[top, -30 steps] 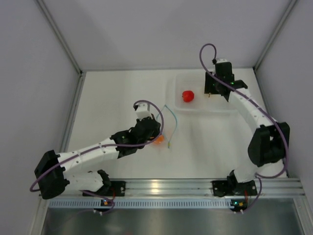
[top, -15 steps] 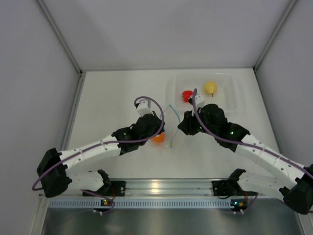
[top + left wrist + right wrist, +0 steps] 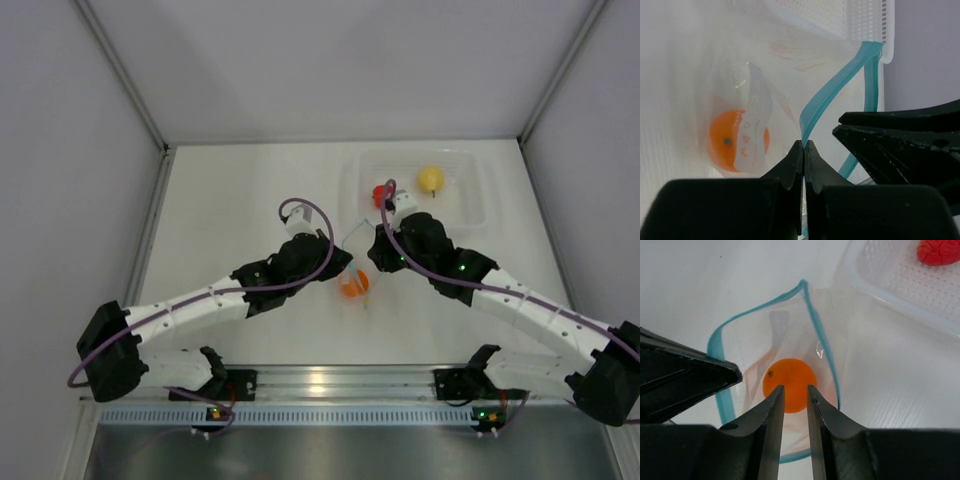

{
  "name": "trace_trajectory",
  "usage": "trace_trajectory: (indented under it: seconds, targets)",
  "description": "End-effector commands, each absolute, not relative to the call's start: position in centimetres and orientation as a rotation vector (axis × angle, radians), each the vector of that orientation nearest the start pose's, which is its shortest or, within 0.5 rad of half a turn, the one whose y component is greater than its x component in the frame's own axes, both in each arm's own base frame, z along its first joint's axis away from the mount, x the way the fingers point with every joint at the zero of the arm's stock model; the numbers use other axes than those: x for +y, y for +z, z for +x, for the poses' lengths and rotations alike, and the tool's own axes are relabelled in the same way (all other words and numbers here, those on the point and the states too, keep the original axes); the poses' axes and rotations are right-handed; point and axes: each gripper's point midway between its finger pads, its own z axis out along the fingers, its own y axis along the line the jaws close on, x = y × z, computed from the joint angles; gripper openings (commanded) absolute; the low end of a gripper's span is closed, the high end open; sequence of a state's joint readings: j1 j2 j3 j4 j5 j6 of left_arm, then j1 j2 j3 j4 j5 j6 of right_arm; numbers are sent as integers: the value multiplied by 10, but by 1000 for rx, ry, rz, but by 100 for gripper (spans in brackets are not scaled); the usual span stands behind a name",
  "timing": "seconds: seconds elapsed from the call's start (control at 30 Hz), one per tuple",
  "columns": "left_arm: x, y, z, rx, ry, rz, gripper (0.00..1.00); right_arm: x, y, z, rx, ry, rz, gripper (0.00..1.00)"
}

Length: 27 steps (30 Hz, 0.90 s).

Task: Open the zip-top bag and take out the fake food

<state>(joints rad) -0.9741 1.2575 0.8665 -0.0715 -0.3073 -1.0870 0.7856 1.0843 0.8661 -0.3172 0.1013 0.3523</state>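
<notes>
Left gripper [image 3: 803, 150] pinches shut on the zip strip [image 3: 832, 89] of the bag [image 3: 780, 325], near the tray [image 3: 462, 205]. Right gripper [image 3: 794, 388], fingers narrow, hangs at the bag's mouth; whether it grips anything is unclear. Orange fruit [image 3: 790, 374] lies inside the bag; red fruit [image 3: 380, 194] and yellow fruit [image 3: 430, 179] sit in the tray.

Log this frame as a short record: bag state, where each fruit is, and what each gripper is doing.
bag: zip-top bag with its mouth open, blue zip strip parted
orange fruit: inside the bag
red fruit: in the clear tray
yellow fruit: in the clear tray
left gripper: shut on one side of the zip strip
right gripper: fingers slightly apart, at the bag's mouth above the orange fruit
remaining: orange fruit not yet out
</notes>
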Motion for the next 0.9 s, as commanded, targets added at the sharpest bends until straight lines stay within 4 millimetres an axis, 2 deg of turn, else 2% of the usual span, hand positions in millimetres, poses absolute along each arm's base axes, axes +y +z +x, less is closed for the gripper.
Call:
trace_trajectory:
  seconds: [0.0,0.07,0.1,0.13,0.17,0.27,0.4,0.53,0.63,0.87]
  targets:
    - [-316,214,240,2052,-1050,-397,0,246,205,257,2098,507,-376,25]
    - [-304,206,238,2042,-1019,-410,0,257,204,253,2113,477,-419,27]
    - [-300,203,237,2042,-1008,-413,0,262,191,253,2145,441,-444,27]
    - [-295,203,237,2032,-1006,-420,0,268,190,252,2149,443,-465,28]
    - [-291,196,235,2040,-986,-425,0,275,185,247,2159,444,-489,29]
    - [-287,182,229,2071,-983,-425,0,285,168,242,2189,423,-516,30]
    - [-284,175,226,2088,-981,-420,0,303,147,230,2225,447,-572,33]
    - [-282,192,224,2048,-1021,-406,0,309,126,219,2265,490,-601,36]
    - [-284,205,223,2025,-1050,-378,0,314,122,212,2257,568,-593,39]
    - [-281,212,217,2010,-1085,-372,0,310,101,212,2290,545,-552,41]
